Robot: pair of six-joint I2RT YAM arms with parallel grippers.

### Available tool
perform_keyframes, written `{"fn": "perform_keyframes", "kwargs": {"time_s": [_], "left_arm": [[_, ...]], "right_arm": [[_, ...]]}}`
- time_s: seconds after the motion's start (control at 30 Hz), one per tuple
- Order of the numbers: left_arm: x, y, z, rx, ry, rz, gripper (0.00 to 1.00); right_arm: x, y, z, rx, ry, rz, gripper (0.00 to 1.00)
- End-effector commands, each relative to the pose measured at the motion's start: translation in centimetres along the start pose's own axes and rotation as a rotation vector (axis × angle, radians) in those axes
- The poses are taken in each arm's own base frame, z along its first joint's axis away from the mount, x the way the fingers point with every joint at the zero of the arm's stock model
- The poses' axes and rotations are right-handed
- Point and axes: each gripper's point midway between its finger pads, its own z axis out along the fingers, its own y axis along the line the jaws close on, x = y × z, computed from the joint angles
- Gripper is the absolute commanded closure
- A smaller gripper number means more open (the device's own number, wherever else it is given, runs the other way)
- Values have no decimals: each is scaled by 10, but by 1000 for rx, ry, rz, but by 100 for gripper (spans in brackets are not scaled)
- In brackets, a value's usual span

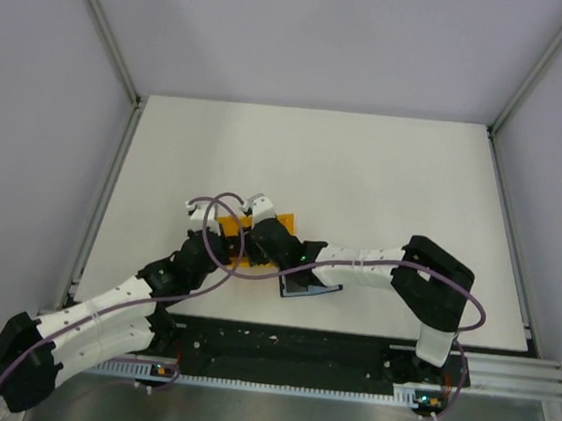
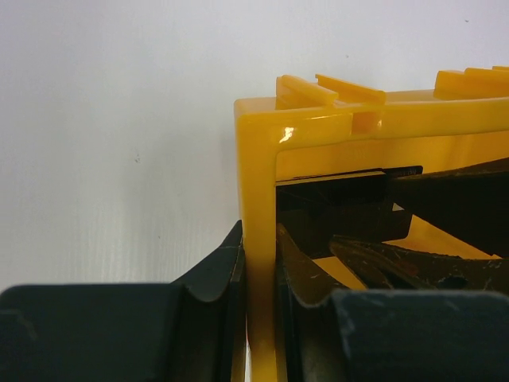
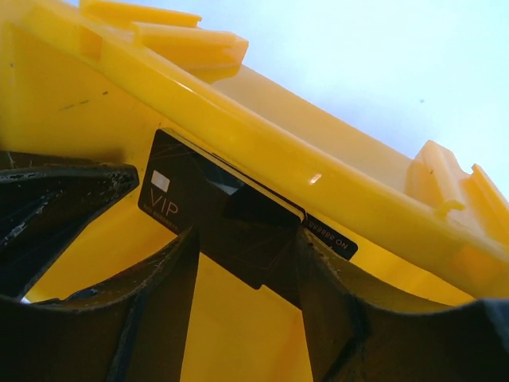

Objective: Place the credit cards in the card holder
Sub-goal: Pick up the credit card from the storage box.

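Right gripper [image 3: 248,239], jaws apart, straddles a black credit card [image 3: 199,199] leaning inside the orange bin [image 3: 262,151]. Left gripper [image 2: 258,231] clamps the bin's wall. The card holder [image 1: 308,286] waits beside the right gripper's arm on the counter [image 1: 365,179], apparently still unfilled.

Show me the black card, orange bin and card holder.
black card [image 3: 232,216], right wrist view, its face
orange bin [image 2: 257,171], left wrist view, corner wall
card holder [image 1: 310,290], top external view, its middle
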Motion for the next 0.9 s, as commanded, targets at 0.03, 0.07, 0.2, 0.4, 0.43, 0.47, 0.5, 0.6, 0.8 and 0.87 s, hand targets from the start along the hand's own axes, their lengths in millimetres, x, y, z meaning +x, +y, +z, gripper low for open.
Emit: {"fn": "perform_keyframes", "kwargs": {"time_s": [0.03, 0.07, 0.2, 0.4, 0.43, 0.47, 0.5, 0.6, 0.8, 0.87], "left_arm": [[-49, -42, -9, 173, -151, -103, 100], [-48, -42, -8, 170, -149, -102, 100], [-43, -40, -6, 158, -134, -94, 100], [-37, -36, -2, 141, -120, -90, 100], [-36, -36, -2, 138, -120, -88, 100], [-37, -36, -2, 138, -120, -89, 100], [-36, -35, -2, 137, -117, -86, 100], [-35, -34, -1, 133, -118, -83, 100], [-30, -33, 2, 125, -107, -81, 100], [-29, -33, 2, 126, -106, -82, 100]], "right_arm": [[8, 35, -4, -193, 47, 43, 55], [7, 39, -7, -216, 46, 48, 58], [-3, 46, -21, -280, 7, 65, 76], [-34, 45, -49, -321, -95, 78, 100], [-38, 43, -53, -320, -113, 78, 100], [-43, 41, -58, -318, -138, 80, 100], [-48, 37, -62, -304, -160, 82, 100], [-50, 21, -66, -231, -190, 70, 81], [-39, 10, -52, -160, -161, 45, 71], [-35, 8, -49, -146, -160, 55, 71]]}}
